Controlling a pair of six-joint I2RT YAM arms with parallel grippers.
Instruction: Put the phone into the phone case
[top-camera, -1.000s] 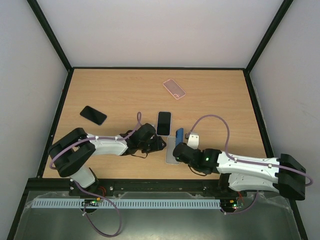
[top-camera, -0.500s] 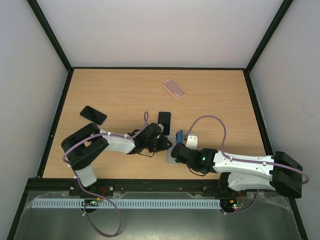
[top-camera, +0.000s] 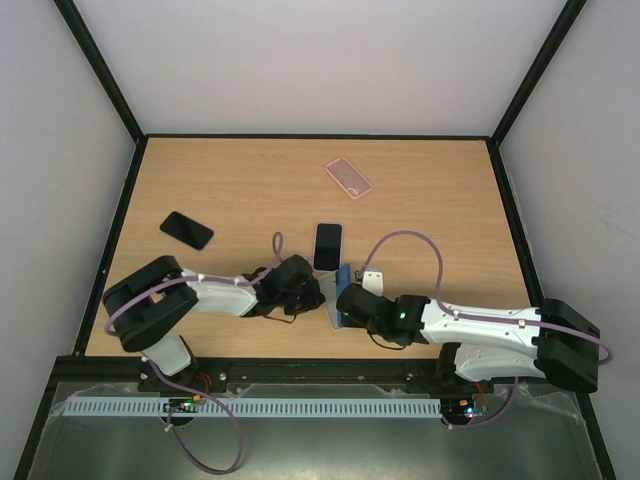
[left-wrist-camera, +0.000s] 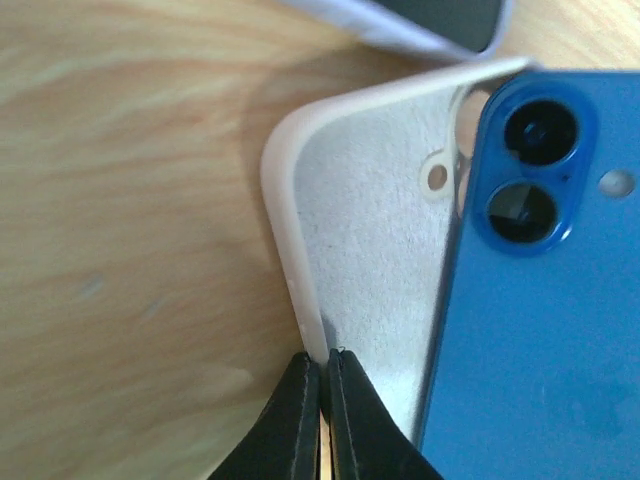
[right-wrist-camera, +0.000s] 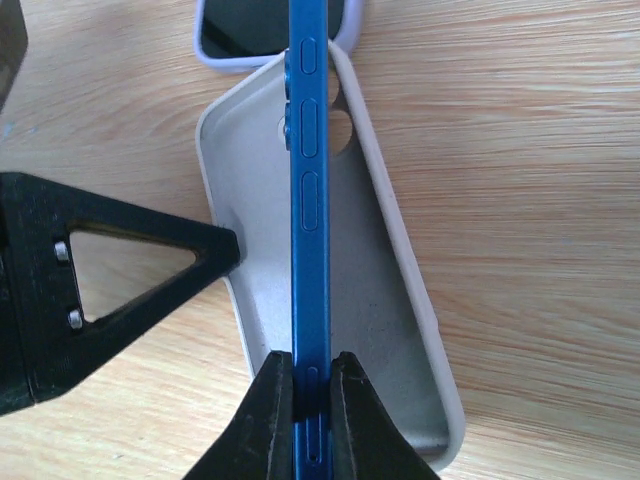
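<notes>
Left pincer (left-wrist-camera: 322, 360) clamped onto case (left-wrist-camera: 370, 250) (cased phone (top-camera: 328, 245) beyond).

L arm (top-camera: 215, 292) low, reaching inward | L tool (left-wrist-camera: 322, 385) clamped tight | R arm (top-camera: 480, 322) same | R tool (right-wrist-camera: 308, 375) clamped tight

From above I see only a sliver of the case (top-camera: 337, 318) under the left gripper (top-camera: 320, 298) and right gripper (top-camera: 346, 303). Left wrist: the phone (left-wrist-camera: 540, 300) runs off 2 edges; a 2nd phone (left-wrist-camera: 435, 14) is cropped on top.
</notes>
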